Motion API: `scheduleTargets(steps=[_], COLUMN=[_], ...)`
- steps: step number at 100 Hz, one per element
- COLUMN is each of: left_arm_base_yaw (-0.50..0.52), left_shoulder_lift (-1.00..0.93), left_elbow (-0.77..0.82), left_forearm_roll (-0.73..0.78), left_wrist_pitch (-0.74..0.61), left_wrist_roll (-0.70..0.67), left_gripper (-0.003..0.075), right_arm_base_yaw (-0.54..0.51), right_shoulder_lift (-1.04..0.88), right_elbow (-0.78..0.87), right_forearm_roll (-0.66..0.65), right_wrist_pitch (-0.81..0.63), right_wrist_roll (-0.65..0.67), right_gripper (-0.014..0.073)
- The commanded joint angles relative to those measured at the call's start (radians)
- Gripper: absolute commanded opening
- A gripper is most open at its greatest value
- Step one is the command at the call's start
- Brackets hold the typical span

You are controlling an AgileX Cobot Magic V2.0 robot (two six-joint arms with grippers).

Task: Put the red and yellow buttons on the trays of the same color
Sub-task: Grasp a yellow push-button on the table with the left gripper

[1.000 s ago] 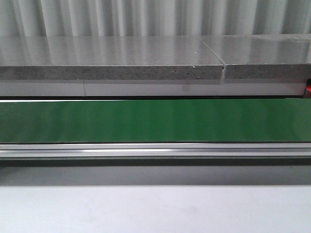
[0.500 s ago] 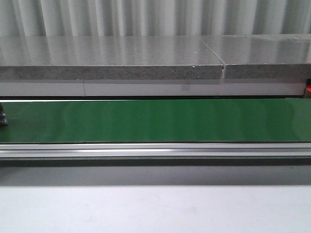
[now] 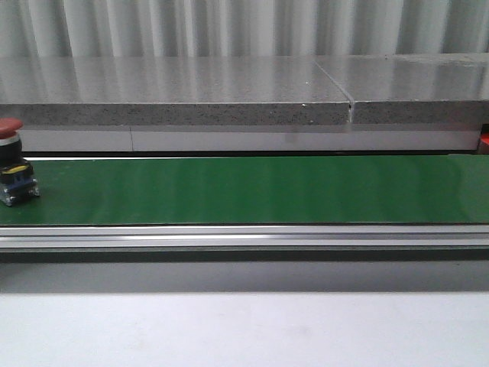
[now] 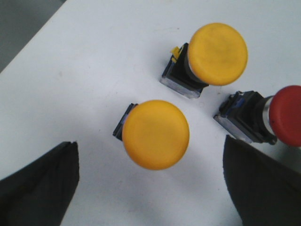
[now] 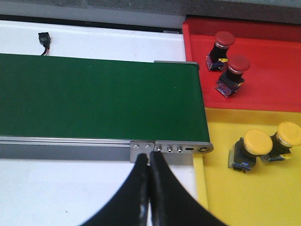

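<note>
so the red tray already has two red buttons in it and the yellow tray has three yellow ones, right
Not quite. The right wrist view shows the yellow tray holding two yellow buttons, not three: one and another beside it. The red tray does hold two red buttons.

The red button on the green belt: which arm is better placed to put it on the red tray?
Probably right: the right pincer, shut, hangs at the belt end, beside the red tray. The left pincer, open, is over loose buttons on a white surface.
</note>
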Motion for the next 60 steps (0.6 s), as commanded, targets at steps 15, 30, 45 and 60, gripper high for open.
scheduleTargets(steps=[15, 30, 45, 60], left_arm_base_yaw=[0.0, 0.0, 0.0, 0.0], left_shoulder_lift=[0.042, 0.063, 0.063, 0.058], left_elbow=[-0.085, -0.09, -0.092, -0.092], left_forearm_roll=[-0.014, -0.013, -0.013, -0.015], left_wrist_pitch=[0.014, 0.012, 0.001, 0.016], left_wrist_roll=[-0.009, -0.009, -0.009, -0.009], left_gripper=[0.0588, 0.0549, 0.034, 0.0113], right_arm_base_yaw=[-0.002, -0.002, -0.002, -0.002], right_shoulder_lift=[0.003, 0.003, 0.003, 0.003], right_elbow=[-0.025, -0.025, -0.025, -0.025], right_forearm_roll=[0.0, 0.0, 0.0, 0.0], right_wrist_pitch=[-0.063, -0.063, -0.063, -0.063], right_wrist_roll=[-0.01, -0.01, -0.01, -0.01], right_gripper=[-0.0071, -0.0071, -0.0071, -0.0071])
